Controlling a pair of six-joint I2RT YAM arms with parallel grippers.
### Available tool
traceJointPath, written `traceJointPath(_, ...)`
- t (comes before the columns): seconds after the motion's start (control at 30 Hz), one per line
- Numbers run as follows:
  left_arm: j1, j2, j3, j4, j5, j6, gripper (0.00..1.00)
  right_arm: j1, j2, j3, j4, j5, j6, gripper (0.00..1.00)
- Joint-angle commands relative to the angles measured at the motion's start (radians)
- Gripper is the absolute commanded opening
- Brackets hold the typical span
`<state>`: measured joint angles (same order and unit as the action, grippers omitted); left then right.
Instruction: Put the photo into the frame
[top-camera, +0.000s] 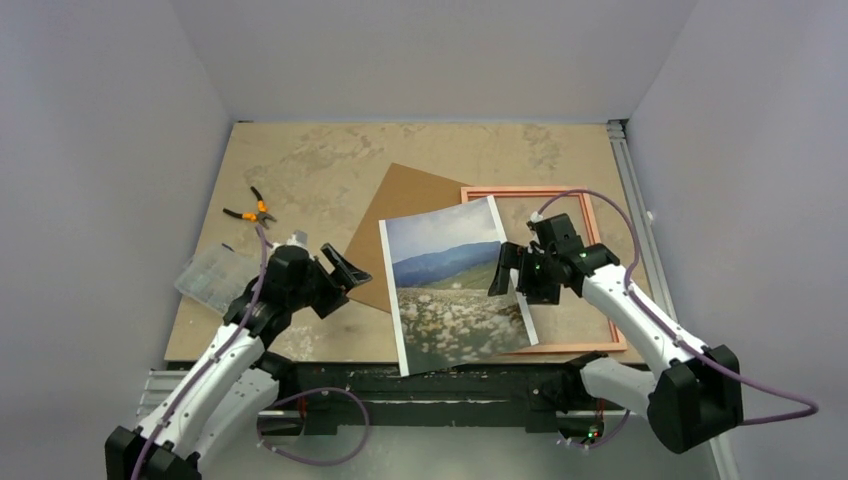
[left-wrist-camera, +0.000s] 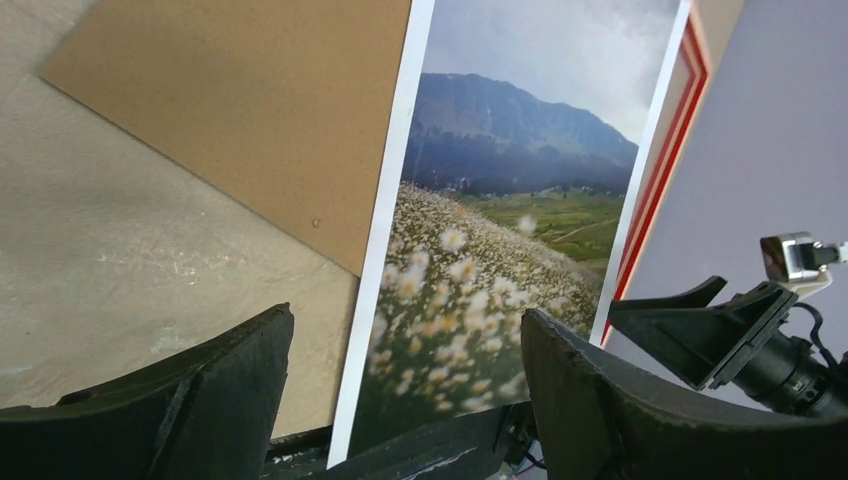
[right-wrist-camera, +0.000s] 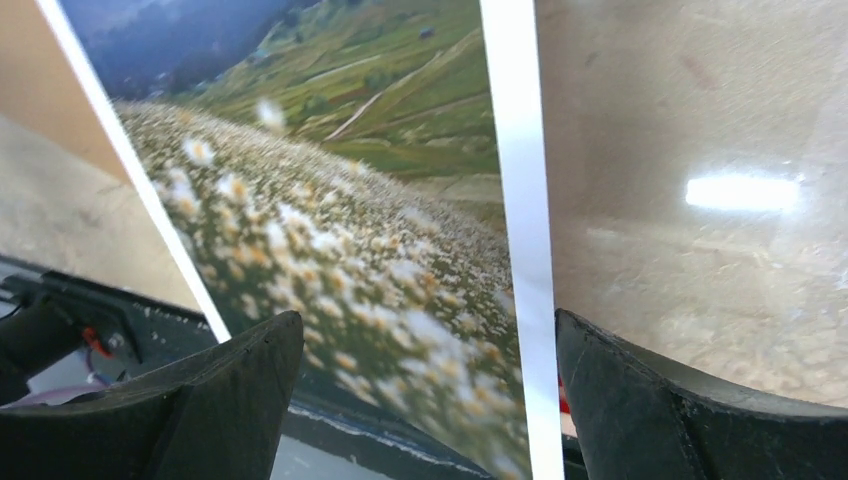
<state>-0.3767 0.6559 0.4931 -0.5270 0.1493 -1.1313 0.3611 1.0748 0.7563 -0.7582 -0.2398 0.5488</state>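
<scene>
Pale grey walls (top-camera: 440, 50) enclose a mottled tan table (top-camera: 320, 160) at nine, twelve and three o'clock; soft, even light.

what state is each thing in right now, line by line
frame: lying flat, nothing in it
photo: face up, across frame's left side, not inside
backing board: loose, partly under photo
left gripper: open, empty
right gripper: open, empty
pliers: handles spread
</scene>
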Motion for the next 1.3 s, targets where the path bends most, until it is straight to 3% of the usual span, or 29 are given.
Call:
traceJointPath(0.0, -0.02, 0.1, -0.02, 0.143, 0.104, 0.044, 0.8, -0.023, 0.056, 0.035, 0.048, 0.098, -0.037, 0.95)
traceJointPath(0.2, -0.062, 0.252, -0.029, 0.262, 0.149, 0.047, 0.78, -0.105, 0.133, 0.004, 0.142, 0.074, -0.057, 0.93)
traceJointPath(0.47, -0.115, 0.41, -0.11, 0.472, 0.139, -0.033, 0.72, -0.159, 0.207, -0.058, 0.302, -0.163, -0.051, 0.9)
traceJointPath(0.67, -0.126, 0.461, -0.117, 0.51, 0.139, -0.041, 0.71, -0.16, 0.192, -0.097, 0.386, -0.363, -0.034, 0.83)
traceJointPath(0.73, -0.129, 0.474, -0.116, 0.511, 0.141, -0.041, 0.71, -0.16, 0.175, -0.099, 0.398, -0.41, -0.024, 0.77)
traceJointPath(0.8, -0.131, 0.486, -0.115, 0.549, 0.146, -0.04, 0.71, -0.16, 0.158, -0.098, 0.401, -0.432, -0.015, 0.65)
traceJointPath(0.97, -0.131, 0.482, -0.11, 0.541, 0.144, -0.038, 0.71, -0.16, 0.124, -0.08, 0.385, -0.419, -0.027, 0.23)
traceJointPath(1.03, -0.13, 0.468, -0.106, 0.53, 0.143, -0.033, 0.71, -0.161, 0.115, -0.062, 0.373, -0.418, -0.035, 0.11)
traceJointPath(1.17, -0.131, 0.414, -0.074, 0.438, 0.136, -0.008, 0.71, -0.161, 0.098, 0.003, 0.314, -0.405, -0.058, 0.0)
traceJointPath(1.27, -0.131, 0.355, -0.022, 0.345, 0.124, 0.024, 0.72, -0.16, 0.073, 0.083, 0.231, -0.355, -0.083, 0.0)
